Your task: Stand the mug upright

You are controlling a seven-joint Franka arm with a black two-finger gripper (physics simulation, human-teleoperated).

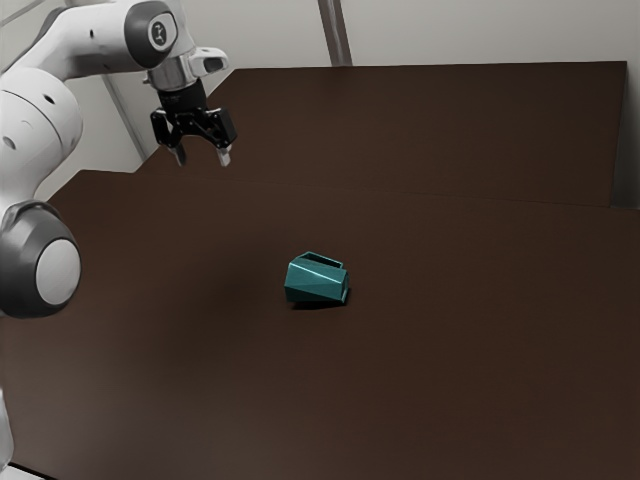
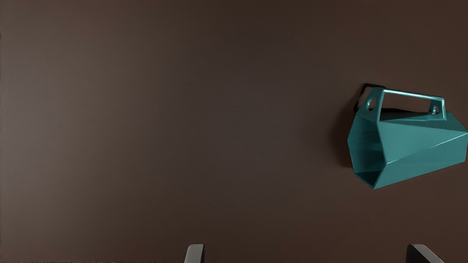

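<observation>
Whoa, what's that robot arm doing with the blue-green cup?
Right now the robot arm isn't holding anything. Its black gripper is open and up above the table, away from the mug. The blue-green mug is lying on its side on the brown tabletop, with its handle sticking up off its side. The robot's job is to stand the mug upright, and that hasn't been done yet.

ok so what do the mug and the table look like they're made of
The mug looks like glazed ceramic or hard plastic, moderately glossy: bright highlights line its facet edges. Which one, I can't tell. The table may be dark brown laminate or painted wood, smooth and low-sheen: its light patches are soft, with no clear grain.
</observation>
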